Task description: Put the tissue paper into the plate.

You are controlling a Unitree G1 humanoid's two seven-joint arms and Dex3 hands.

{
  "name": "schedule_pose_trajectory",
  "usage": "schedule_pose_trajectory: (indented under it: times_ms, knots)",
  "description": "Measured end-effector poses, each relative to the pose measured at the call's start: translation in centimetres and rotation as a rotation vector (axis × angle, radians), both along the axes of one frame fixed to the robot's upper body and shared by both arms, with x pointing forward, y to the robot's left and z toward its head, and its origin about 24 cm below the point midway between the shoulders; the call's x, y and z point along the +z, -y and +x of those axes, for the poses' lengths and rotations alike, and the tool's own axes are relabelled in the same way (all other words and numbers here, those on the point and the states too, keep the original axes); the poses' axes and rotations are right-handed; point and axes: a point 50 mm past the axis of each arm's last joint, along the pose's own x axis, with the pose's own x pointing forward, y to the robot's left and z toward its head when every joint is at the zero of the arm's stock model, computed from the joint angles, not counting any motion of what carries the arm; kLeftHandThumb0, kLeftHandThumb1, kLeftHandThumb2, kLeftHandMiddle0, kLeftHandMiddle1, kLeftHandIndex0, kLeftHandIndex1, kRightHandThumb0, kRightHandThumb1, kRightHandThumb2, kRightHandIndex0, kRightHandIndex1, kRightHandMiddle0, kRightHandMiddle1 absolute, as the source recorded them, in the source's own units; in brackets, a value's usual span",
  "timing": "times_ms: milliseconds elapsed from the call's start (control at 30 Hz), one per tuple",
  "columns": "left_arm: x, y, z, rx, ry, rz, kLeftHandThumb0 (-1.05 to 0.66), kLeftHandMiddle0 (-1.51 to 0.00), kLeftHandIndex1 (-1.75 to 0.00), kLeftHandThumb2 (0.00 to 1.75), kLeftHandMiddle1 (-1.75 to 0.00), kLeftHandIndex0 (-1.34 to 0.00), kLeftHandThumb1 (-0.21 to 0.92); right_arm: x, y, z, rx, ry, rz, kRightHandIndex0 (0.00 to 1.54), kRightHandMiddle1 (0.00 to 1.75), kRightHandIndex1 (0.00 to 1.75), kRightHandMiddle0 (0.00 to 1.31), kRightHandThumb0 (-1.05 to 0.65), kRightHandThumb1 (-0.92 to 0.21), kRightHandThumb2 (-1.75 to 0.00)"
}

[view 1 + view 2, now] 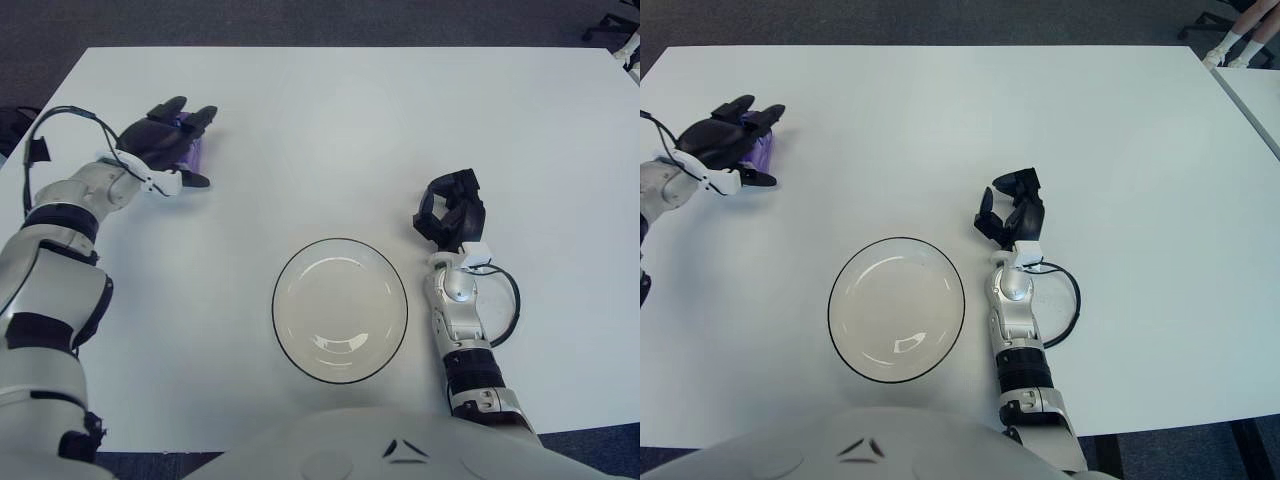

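The tissue paper is a small purple pack (196,152) on the white table at the far left. My left hand (172,140) is over it and hides most of it. The fingers (185,110) stretch past its far side and the thumb (190,180) lies along its near side; they are spread, not closed on it. The plate (340,311) is a glossy off-white dish with a dark rim, empty, at the near middle of the table. My right hand (452,212) shows to the right of the plate, fingers curled, holding nothing.
The white table (400,120) is bordered by dark floor at the back. A black cable (508,300) loops beside my right wrist. Another cable (60,115) arcs behind my left wrist. A chair base (1215,25) stands at the far right.
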Motion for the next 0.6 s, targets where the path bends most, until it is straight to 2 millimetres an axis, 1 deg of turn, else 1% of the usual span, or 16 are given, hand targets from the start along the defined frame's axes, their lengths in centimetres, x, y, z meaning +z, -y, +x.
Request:
schedule_pose_trajectory:
  times_ms: [167, 333, 467, 600]
  knots:
    - [0.9, -0.6, -0.5, -0.015, 0.053, -0.014, -1.05, 0.00, 0.00, 0.22, 0.00, 0.00, 0.75, 0.0, 0.0, 0.0, 0.001, 0.000, 0.000, 0.68, 1.75, 1.65, 0.41, -0.41, -0.57, -1.00]
    - [2.3, -1.0, -1.4, -0.061, 0.105, -0.021, -1.05, 0.00, 0.00, 0.22, 0.00, 0.00, 0.73, 0.0, 0.0, 0.0, 0.007, 0.001, -0.002, 0.67, 1.75, 1.65, 0.41, -0.41, -0.57, -1.00]
    - [3.5, -1.2, -1.7, -0.071, 0.134, -0.008, -1.05, 0.00, 0.00, 0.22, 0.00, 0.00, 0.73, 0.0, 0.0, 0.0, 0.008, 0.000, -0.002, 0.67, 1.75, 1.65, 0.42, -0.41, -0.57, -1.00]
    - [4.3, -1.4, -1.9, -0.063, 0.156, 0.014, -1.05, 0.00, 0.00, 0.23, 0.00, 0.00, 0.73, 0.0, 0.0, 0.0, 0.010, 0.000, -0.002, 0.67, 1.75, 1.65, 0.42, -0.41, -0.57, -1.00]
